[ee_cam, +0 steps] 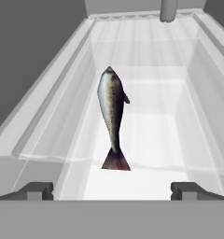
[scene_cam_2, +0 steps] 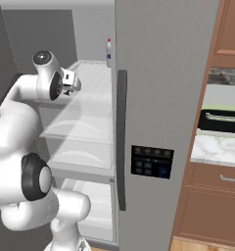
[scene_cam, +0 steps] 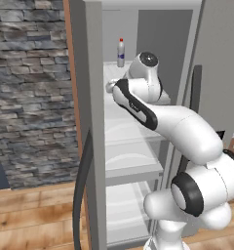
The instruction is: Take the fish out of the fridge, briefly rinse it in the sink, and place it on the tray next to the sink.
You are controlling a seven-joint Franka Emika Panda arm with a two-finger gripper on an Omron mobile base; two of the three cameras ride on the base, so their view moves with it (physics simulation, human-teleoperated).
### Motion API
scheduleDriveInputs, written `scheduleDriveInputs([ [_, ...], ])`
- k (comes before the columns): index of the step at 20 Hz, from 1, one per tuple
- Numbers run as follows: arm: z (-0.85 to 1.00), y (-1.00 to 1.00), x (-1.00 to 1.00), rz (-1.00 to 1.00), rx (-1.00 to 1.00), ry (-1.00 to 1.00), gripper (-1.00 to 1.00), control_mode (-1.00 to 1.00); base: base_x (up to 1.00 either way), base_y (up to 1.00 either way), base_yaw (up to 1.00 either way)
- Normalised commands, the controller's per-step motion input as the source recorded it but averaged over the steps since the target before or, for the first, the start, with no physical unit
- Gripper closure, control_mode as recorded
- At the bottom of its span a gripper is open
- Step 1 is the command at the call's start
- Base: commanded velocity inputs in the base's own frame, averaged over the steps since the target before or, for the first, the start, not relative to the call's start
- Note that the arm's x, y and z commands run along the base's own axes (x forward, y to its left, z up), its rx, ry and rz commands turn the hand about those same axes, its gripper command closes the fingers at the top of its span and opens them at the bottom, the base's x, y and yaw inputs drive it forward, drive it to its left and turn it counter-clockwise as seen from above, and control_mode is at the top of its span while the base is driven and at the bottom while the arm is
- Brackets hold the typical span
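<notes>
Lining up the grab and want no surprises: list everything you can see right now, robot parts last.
fish: one, dark grey with paler belly, lying on the white fridge shelf, tail toward the gripper
bottle: one, white with red cap, upright at the back of the same shelf
fridge: one, grey, door open, white shelves inside
oven: one, black, on the marble counter to the fridge's right
stone wall: grey, left of the fridge
arm: white, reaching into the fridge
gripper: open, short of the fish's tail

I am in a kitchen: an open fridge (scene_cam_2: 158,98) with white shelves (scene_cam: 131,161), wooden cabinets (scene_cam_2: 212,211), a countertop oven (scene_cam_2: 220,121), stone wall (scene_cam: 31,93).
</notes>
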Motion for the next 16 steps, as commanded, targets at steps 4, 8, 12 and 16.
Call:
scheduleDriveInputs([
  [4,-0.25,0.09,0.13,0.0,-0.01,0.0,-1.0,-1.0,0.0,0.0,0.0],
  [8,-0.01,0.03,0.18,0.0,0.0,0.0,-1.0,-1.0,0.0,0.0,0.0],
  [12,-0.02,0.01,0.22,0.0,0.0,0.0,-1.0,-1.0,0.0,0.0,0.0],
  [16,-0.15,0.0,0.24,0.0,0.0,0.0,-1.0,-1.0,0.0,0.0,0.0],
])
